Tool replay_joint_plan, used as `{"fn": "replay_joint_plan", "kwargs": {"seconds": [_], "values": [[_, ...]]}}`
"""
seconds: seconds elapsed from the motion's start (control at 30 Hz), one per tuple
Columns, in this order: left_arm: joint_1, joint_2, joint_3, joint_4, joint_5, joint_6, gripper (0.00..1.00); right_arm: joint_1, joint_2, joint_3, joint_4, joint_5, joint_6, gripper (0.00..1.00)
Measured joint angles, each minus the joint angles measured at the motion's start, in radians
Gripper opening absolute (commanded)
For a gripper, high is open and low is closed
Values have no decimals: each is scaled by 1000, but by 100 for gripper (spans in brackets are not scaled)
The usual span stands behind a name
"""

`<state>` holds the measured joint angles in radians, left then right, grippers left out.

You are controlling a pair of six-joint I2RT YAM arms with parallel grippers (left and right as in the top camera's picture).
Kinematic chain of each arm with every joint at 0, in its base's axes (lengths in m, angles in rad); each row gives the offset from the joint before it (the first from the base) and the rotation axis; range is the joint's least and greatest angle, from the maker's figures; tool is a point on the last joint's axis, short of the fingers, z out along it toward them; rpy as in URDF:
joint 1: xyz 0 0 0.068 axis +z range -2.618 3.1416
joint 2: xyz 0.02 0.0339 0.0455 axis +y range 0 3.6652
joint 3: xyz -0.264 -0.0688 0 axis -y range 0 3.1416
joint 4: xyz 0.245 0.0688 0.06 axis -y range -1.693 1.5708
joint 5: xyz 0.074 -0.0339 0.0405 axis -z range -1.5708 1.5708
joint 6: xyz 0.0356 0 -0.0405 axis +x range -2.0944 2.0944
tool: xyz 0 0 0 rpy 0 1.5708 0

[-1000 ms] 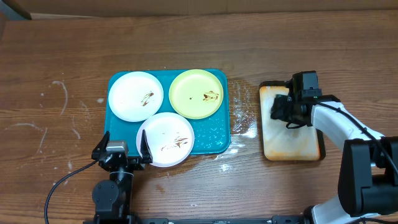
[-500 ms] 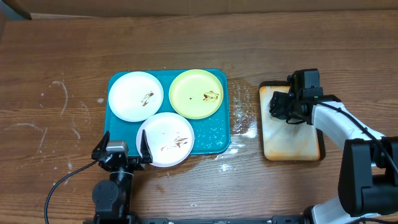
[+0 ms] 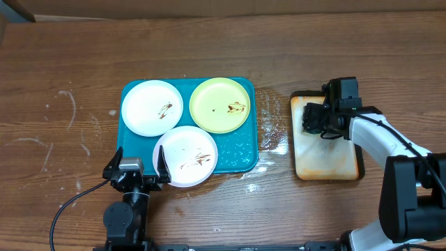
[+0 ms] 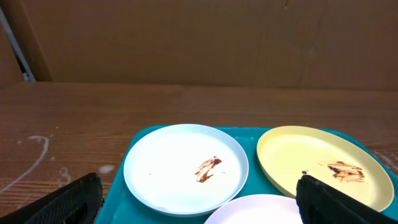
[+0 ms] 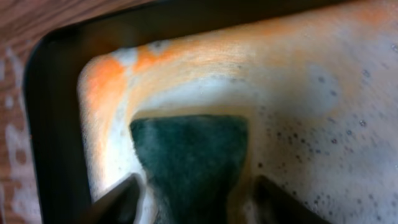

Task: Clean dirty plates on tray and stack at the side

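Note:
The teal tray [image 3: 240, 155] holds three smeared plates: a white plate [image 3: 152, 107] at the back left, a pale yellow-green plate [image 3: 221, 104] at the back right, and a white plate [image 3: 185, 155] in front. My left gripper [image 3: 136, 166] stands open at the tray's near edge, with its fingertips [image 4: 74, 199] wide apart and nothing between them. My right gripper [image 3: 313, 122] is down in a soapy beige tray [image 3: 327, 159]. Its fingers press on a dark green sponge [image 5: 189, 149], which narrows between them.
The beige tray has a black rim [image 5: 53, 124] and orange stains under the foam. Wet streaks [image 3: 268, 136] lie on the wooden table between the two trays. A cardboard wall [image 4: 199, 37] stands behind the table.
The right gripper has shifted slightly toward the beige tray's back left and opened a little on the sponge. The left arm and the plates have not moved.

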<state>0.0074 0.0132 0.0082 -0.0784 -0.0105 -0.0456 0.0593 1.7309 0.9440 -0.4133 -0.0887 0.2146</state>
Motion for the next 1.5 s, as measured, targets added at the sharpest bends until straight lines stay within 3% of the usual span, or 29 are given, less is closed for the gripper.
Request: {"fn": "replay_joint_plan", "kwargs": {"seconds": [0.07, 0.27, 0.3, 0.4, 0.47, 0.77, 0.93, 1.13, 1.3, 1.5], "values": [[0, 0, 0, 0, 0, 0, 100, 0, 0, 0, -12, 12, -1, 70], [0, 0, 0, 0, 0, 0, 100, 0, 0, 0, -43, 42, -5, 73], [0, 0, 0, 0, 0, 0, 100, 0, 0, 0, -47, 45, -6, 73], [0, 0, 0, 0, 0, 0, 100, 0, 0, 0, -47, 51, -12, 60], [0, 0, 0, 0, 0, 0, 100, 0, 0, 0, -49, 54, -8, 65], [0, 0, 0, 0, 0, 0, 100, 0, 14, 0, -39, 63, -24, 69], [0, 0, 0, 0, 0, 0, 100, 1, 47, 19, -33, 58, -30, 52], [0, 0, 0, 0, 0, 0, 100, 19, 52, 21, -31, 56, -32, 55], [0, 0, 0, 0, 0, 0, 100, 26, 52, 25, -39, 51, -34, 73], [0, 0, 0, 0, 0, 0, 100, 28, 52, 35, -77, 64, -33, 62]]}}
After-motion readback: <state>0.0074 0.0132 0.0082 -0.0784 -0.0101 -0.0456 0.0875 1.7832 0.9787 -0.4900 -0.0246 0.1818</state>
